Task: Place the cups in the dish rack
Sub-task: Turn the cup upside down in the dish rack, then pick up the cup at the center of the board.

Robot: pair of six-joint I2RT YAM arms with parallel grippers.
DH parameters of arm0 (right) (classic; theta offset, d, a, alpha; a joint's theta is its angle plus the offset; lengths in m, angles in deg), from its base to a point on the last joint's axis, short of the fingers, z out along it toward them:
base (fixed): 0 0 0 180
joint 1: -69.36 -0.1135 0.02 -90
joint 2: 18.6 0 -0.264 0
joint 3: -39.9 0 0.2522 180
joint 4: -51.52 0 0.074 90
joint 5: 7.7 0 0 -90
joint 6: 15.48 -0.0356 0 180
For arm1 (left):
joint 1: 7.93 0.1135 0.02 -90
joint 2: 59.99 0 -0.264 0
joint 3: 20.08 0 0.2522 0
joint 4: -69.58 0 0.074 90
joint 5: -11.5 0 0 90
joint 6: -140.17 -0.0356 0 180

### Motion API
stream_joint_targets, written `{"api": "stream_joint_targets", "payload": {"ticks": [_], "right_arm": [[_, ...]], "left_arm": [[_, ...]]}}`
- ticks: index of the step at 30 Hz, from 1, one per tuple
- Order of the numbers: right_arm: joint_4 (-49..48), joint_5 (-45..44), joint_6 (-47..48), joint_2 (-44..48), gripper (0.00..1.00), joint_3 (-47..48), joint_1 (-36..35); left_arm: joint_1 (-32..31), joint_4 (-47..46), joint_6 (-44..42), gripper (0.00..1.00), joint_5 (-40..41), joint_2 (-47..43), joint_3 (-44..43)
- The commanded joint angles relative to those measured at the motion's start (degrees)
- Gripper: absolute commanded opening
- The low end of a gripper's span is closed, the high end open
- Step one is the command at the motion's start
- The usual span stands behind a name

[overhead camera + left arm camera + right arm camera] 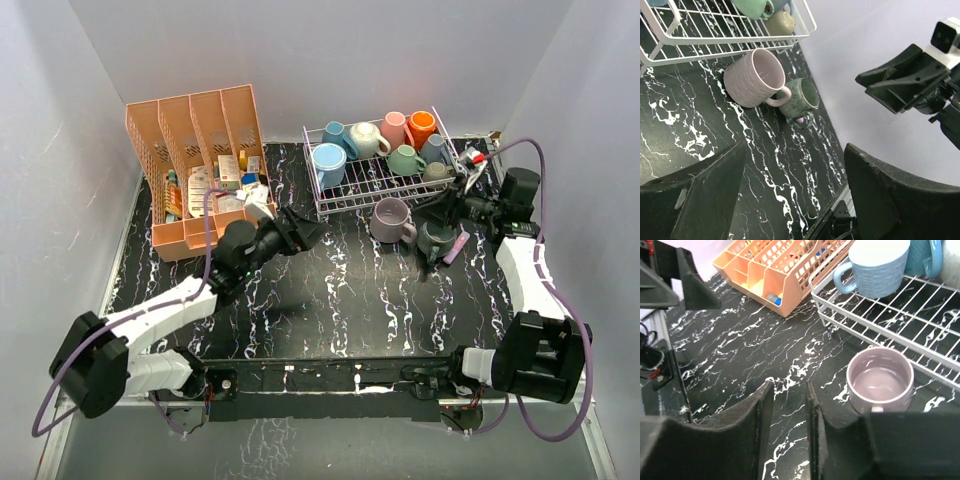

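The white wire dish rack [368, 186] at the back holds several cups, among them a light blue one [328, 163], a cream one [365, 140], an orange one [421, 128] and a green one [404, 160]. On the table in front of it stand a lilac cup [392, 220] [752, 77] [880, 380] and a dark grey cup [437, 238] [802, 99], side by side. My right gripper [443, 218] [789, 386] hovers well above the cups, narrowly open with only table between its fingers. Left of the lilac cup, my left gripper [305, 230] [795, 146] is wide open and empty.
A salmon-pink slotted organizer [195, 160] [775, 270] full of small items stands at the back left. A small pink stick [458, 245] lies beside the dark grey cup. Grey walls close in the table on both sides and behind.
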Motion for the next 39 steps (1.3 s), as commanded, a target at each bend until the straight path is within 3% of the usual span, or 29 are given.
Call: {"api": "stream_joint_targets", "payload": {"ticks": [1,4,8,14,20,27,39], "right_arm": [[-18.24,9.59,-12.34,1.78,0.39,-5.94,4.96],[-21.78,10.98,-14.59,2.82,0.49,-8.92,7.7],[-21.38,10.07,-12.72,3.79,0.5,-11.01,9.12],[-14.86,3.66,-7.41,3.38,0.51,-9.47,10.02],[-12.7,0.57,-5.97,4.38,0.51,-8.84,10.09],[-11.02,-1.56,-4.35,4.69,0.51,-8.31,10.2],[-11.01,-1.68,-4.18,4.73,0.52,-8.55,10.2]], "left_arm": [[-2.04,15.08,-6.72,0.76,0.8,6.69,-10.97],[-6.37,24.16,-11.25,0.77,9.46,12.48,-19.19],[-11.65,33.56,-16.07,0.79,20.27,22.61,-30.64],[-15.12,48.29,-14.54,0.81,34.36,37.52,-51.03],[-15.63,63.94,-16.04,0.82,40.76,53.62,-72.84],[-15.62,67.69,-22.38,0.81,43.24,64.21,-87.3],[-14.52,63.97,-27.56,0.73,42.88,70.26,-92.61]]}}
